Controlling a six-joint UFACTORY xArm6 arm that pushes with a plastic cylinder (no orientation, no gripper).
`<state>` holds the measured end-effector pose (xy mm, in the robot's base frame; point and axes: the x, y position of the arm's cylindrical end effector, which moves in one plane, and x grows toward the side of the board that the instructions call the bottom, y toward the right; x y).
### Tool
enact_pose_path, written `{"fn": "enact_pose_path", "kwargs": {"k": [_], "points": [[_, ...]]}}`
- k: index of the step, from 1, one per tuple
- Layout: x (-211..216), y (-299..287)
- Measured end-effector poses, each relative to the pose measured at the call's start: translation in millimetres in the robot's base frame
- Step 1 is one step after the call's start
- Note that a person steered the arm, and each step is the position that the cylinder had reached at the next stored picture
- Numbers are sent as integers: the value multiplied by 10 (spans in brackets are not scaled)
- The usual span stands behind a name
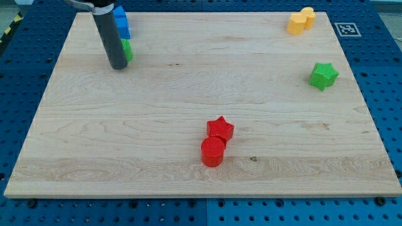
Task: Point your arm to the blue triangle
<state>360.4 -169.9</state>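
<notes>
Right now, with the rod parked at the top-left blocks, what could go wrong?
1. My tip sits against a small green block; any further travel toward the blue block could shove the green one along.
2. The blue block lies near the wooden board's top edge; a push could slide it off.
3. The rod hides part of both blocks, so their shapes and gap cannot be told.

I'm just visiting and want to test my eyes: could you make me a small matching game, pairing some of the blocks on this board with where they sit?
Things:
1. yellow block
2. green star
3. red cylinder
4. blue block

Places:
A. view's bottom middle, touching the red star
B. view's top left, beside my tip
C. view's top right corner
D. view's right edge, alone

Pairs: 1-C, 2-D, 3-A, 4-B
</notes>
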Motion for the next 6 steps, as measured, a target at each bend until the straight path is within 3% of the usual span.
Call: {"fn": "enact_pose_path", "kwargs": {"k": [2,3,5,6], "points": [[-24,-369],[-317,-879],[-1511,-1045],[-1561,-1045]]}}
